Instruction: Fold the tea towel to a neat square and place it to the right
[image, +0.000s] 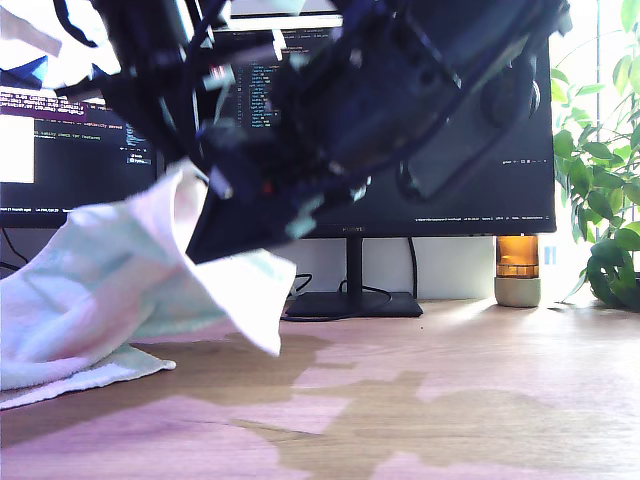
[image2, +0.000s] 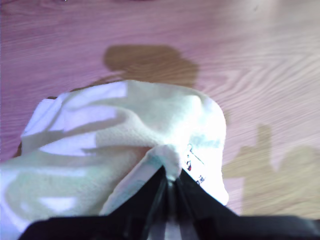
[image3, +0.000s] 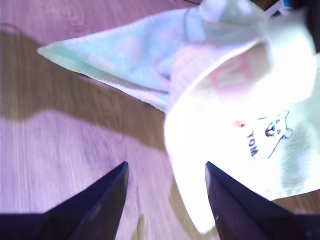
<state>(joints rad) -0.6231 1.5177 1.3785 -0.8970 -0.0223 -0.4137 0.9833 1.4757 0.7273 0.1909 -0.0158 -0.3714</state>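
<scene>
while partly lifted off the worktop (image: 480, 380) at the exterior view's left, the tea towel (image: 120, 290) is pinched in my first pincer (image2: 171, 184), jaws closed on a fold. my second pincer (image3: 166, 172) gapes wide, holding nothing, beside the towel's printed mark (image3: 270, 132).
</scene>
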